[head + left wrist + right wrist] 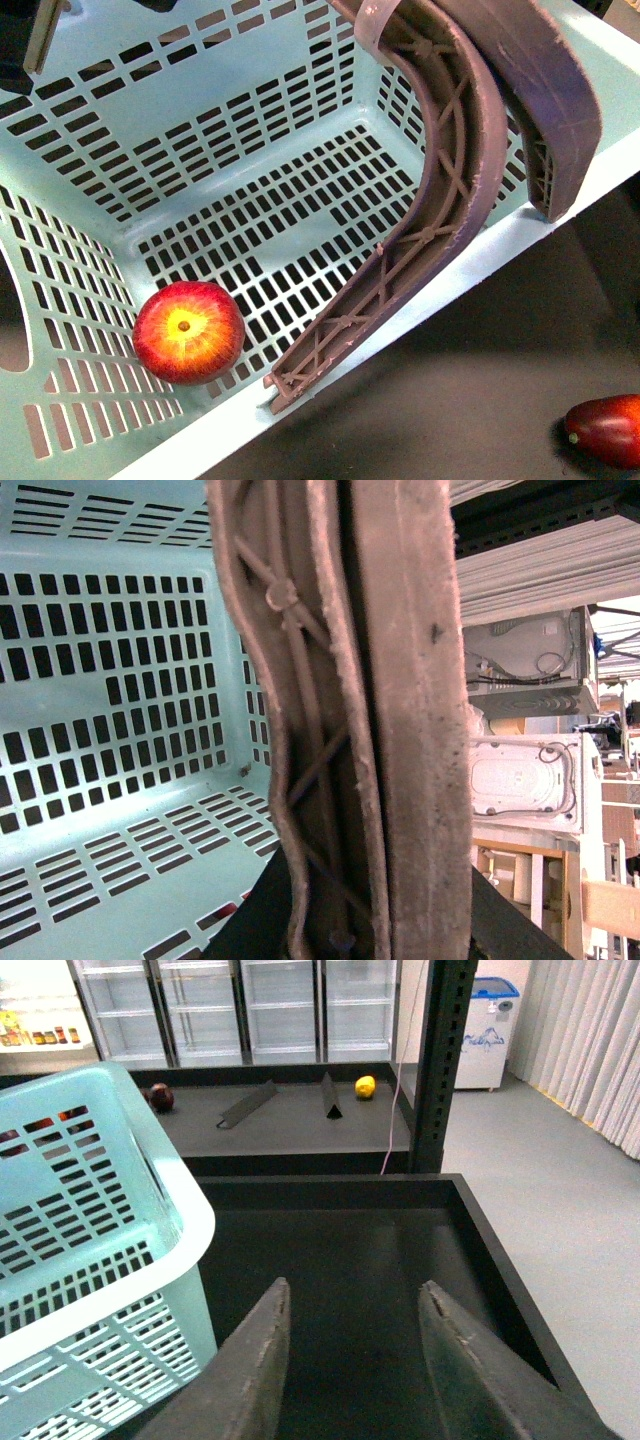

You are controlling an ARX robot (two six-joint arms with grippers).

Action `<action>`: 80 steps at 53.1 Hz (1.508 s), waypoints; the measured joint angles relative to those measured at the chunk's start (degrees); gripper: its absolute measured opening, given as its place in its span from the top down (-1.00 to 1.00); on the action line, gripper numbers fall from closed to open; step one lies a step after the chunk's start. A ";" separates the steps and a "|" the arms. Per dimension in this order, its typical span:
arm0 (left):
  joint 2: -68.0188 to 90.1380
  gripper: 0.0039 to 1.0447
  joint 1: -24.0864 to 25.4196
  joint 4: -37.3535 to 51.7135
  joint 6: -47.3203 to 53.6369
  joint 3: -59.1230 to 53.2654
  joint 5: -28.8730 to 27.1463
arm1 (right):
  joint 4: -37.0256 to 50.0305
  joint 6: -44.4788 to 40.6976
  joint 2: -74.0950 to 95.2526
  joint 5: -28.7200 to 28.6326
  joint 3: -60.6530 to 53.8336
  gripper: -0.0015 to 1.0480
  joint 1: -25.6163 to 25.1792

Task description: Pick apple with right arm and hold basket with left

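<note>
The apple [188,332] is red with a yellow blush round its stem pit and lies on the slotted floor of the aqua basket [90,200], in a corner by a side wall. My left gripper [415,305] holds the basket's brown handle. In the left wrist view the fingers [400,730] are on either side of the handle, beside the basket wall [110,680]. My right gripper [355,1290] is open and empty over the dark table, next to the basket [100,1210]. The apple does not show there.
A darker, elongated red fruit [607,428] lies on the dark table outside the basket. The table has a raised edge [500,1260] and a black post [445,1060] at its far side. Beyond are a yellow fruit [365,1086] and a dark fruit [160,1096].
</note>
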 joint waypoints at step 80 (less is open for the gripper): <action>19.67 0.68 27.71 9.64 -14.25 3.37 -12.96 | -0.02 0.02 -0.04 0.00 0.00 -0.83 0.00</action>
